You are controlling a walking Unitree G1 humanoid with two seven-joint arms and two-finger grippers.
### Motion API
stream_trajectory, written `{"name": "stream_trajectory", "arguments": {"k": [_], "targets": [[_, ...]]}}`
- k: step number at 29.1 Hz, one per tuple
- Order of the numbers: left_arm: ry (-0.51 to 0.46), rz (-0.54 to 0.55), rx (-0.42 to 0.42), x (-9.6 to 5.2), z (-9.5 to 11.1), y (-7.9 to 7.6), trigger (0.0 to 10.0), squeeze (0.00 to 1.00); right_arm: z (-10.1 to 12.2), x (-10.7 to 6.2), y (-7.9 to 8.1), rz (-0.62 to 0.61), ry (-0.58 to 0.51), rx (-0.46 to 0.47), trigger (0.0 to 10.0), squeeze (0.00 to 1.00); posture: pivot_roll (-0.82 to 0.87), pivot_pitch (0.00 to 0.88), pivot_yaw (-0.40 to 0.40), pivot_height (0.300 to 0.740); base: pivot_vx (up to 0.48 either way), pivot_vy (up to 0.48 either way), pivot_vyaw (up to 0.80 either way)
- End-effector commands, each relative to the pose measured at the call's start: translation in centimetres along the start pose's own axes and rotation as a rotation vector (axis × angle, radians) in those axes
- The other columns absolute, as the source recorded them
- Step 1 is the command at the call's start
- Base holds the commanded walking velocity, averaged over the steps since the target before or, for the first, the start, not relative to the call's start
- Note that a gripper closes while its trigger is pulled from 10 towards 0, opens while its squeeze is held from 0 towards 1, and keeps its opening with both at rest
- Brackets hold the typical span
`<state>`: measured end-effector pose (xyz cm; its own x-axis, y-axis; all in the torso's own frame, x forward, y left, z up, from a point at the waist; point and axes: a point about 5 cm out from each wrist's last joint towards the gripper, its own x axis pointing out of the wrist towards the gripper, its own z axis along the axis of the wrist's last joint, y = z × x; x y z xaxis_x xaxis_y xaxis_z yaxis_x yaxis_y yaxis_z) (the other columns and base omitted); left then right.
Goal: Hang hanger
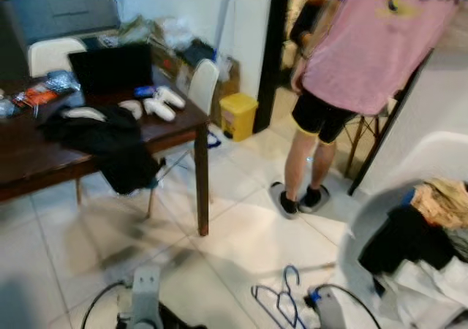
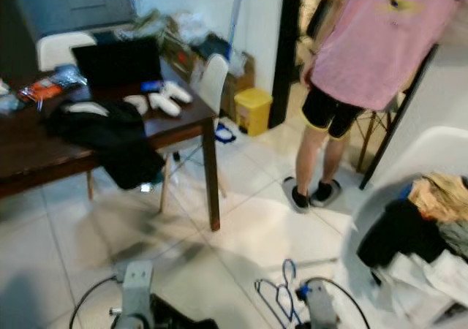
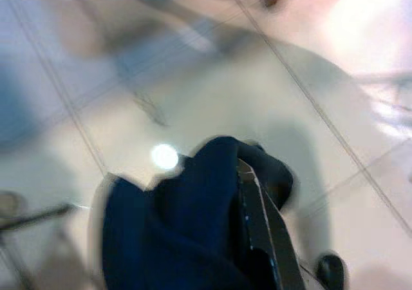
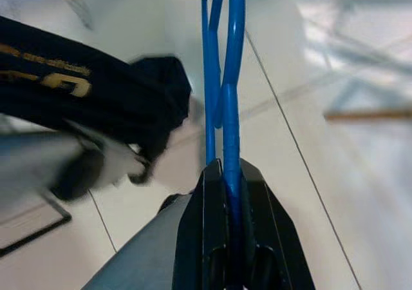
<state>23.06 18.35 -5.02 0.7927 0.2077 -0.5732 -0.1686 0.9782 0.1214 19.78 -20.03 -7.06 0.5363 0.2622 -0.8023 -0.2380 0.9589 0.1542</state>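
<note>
One blue wire hanger (image 4: 225,90) is sitting clamped between the closed fingers of the right gripper (image 4: 230,174), low over the white tiled floor (image 1: 241,248). The left gripper (image 3: 257,219) is pinching dark navy cloth (image 3: 174,232). One dark wooden table (image 1: 183,120) is carrying one laptop (image 1: 110,69) and a black garment (image 1: 110,142). Two white chairs (image 1: 205,84) are flanking it; one yellow bin (image 1: 238,115) and one person (image 1: 365,58) are standing beyond.
</note>
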Motion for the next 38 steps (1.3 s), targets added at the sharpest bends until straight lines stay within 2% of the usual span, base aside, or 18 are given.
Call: {"name": "stream_trajectory", "arguments": {"k": [1, 2, 3, 5, 7, 8, 9, 10, 12, 13, 17, 18, 19, 21, 22, 23, 32, 38], "targets": [[-0.183, 0.061, 0.016, 1.4, 5.2, 3.2, 10.0, 0.0, -0.7, -0.3, -0.5, -0.016, 0.013, 0.015, 10.0, 0.0, 0.06, 0.0, -0.051, 0.74, 0.0, 0.0, 0.71], [-0.276, 0.086, 0.027, 1.8, 8.2, 4.9, 10.0, 0.0, -0.7, -0.3, -0.5, -0.018, 0.01, 0.015, 10.0, 0.0, 0.06, 0.0, -0.051, 0.74, 0.0, 0.0, 0.68], [-0.276, 0.086, 0.027, 1.8, 8.2, 4.9, 10.0, 0.0, -0.7, -0.3, -0.5, -0.018, 0.01, 0.015, 10.0, 0.0, 0.06, 0.0, -0.051, 0.74, 0.0, 0.0, 0.68], [-0.553, 0.138, 0.044, 0.9, 15.0, 7.0, 10.0, 0.0, -0.6, -0.3, -0.6, -0.021, 0.006, 0.016, 10.0, 0.0, 0.06, 0.0, -0.054, 0.74, 0.0, 0.0, 0.67], [-0.553, 0.138, 0.044, 0.9, 15.0, 7.0, 10.0, 0.0, -0.6, -0.3, -0.6, -0.021, 0.006, 0.016, 10.0, 0.0, 0.06, 0.0, -0.054, 0.74, 0.0, 0.0, 0.69], [-0.637, 0.147, 0.035, 0.3, 16.6, 7.3, 10.0, 0.0, -0.6, -0.4, -0.6, -0.021, 0.005, 0.016, 10.0, 0.0, 0.07, 0.0, -0.055, 0.74, 0.0, 0.0, 0.72], [-0.791, 0.139, 0.025, -1.2, 19.9, 7.5, 10.0, 0.0, -0.6, -0.4, -0.6, -0.023, 0.004, 0.015, 10.0, 0.0, 0.07, 0.0, -0.06, 0.74, 0.0, 0.0, 0.72], [-0.791, 0.139, 0.025, -1.2, 19.9, 7.5, 10.0, 0.0, -0.6, -0.4, -0.6, -0.023, 0.004, 0.015, 10.0, 0.0, 0.07, 0.0, -0.06, 0.74, 0.0, 0.0, 0.72], [-0.943, 0.108, 0.034, -3.1, 23.1, 7.3, 10.0, 0.0, -0.6, -0.4, -0.7, -0.027, 0.005, 0.007, 10.0, 0.0, 0.07, 0.0, -0.061, 0.74, 0.0, 0.0, 0.53], [-0.943, 0.108, 0.034, -3.1, 23.1, 7.3, 10.0, 0.0, -0.6, -0.4, -0.7, -0.027, 0.005, 0.007, 10.0, 0.0, 0.07, 0.0, -0.061, 0.74, 0.0, 0.0, 0.48], [-1.098, 0.04, 0.021, -5.8, 26.9, 6.7, 10.0, 0.0, -0.6, -0.4, -0.8, -0.035, 0.006, 0.004, 10.0, 0.0, 0.08, 0.0, -0.067, 0.74, 0.0, 0.0, 0.22], [-1.219, -0.035, 0.024, -8.4, 29.8, 6.1, 10.0, 0.0, -0.6, -0.4, -0.8, -0.044, 0.005, 0.007, 10.0, 0.0, 0.08, 0.0, -0.068, 0.74, 0.0, 0.0, 0.0], [-1.219, -0.035, 0.024, -8.4, 29.8, 6.1, 10.0, 0.0, -0.6, -0.4, -0.8, -0.044, 0.005, 0.007, 10.0, 0.0, 0.08, 0.0, -0.068, 0.74, 0.0, 0.0, 0.0], [-1.325, -0.067, 0.04, -11.0, 32.4, 5.9, 10.0, 0.0, -0.6, -0.4, -0.9, -0.055, 0.001, 0.021, 10.0, 0.0, 0.09, 0.0, -0.071, 0.74, 0.0, 0.0, 0.0], [-1.325, -0.067, 0.04, -11.0, 32.4, 5.9, 10.0, 0.0, -0.6, -0.4, -0.9, -0.055, 0.001, 0.021, 10.0, 0.0, 0.09, 0.0, -0.071, 0.74, 0.0, 0.0, 0.0], [-1.368, -0.07, 0.025, -12.3, 33.5, 6.0, 10.0, 0.0, -0.6, -0.4, -0.9, -0.058, -0.002, 0.025, 10.0, 0.0, 0.09, 0.0, -0.07, 0.74, 0.322, 0.0, 0.0], [-1.5, -0.03, 0.014, -16.5, 36.3, 7.1, 10.0, 0.0, -0.5, -0.4, -0.8, -0.049, -0.008, 0.022, 10.0, 0.0, 0.09, 0.0, -0.077, 0.74, 0.314, 0.0, 0.0], [-1.557, 0.002, 0.027, -19.4, 37.8, 8.3, 10.0, 0.0, -0.5, -0.4, -0.7, -0.025, -0.005, 0.015, 10.0, 0.0, 0.09, 0.0, -0.077, 0.74, 0.297, 0.0, 0.79]]}}
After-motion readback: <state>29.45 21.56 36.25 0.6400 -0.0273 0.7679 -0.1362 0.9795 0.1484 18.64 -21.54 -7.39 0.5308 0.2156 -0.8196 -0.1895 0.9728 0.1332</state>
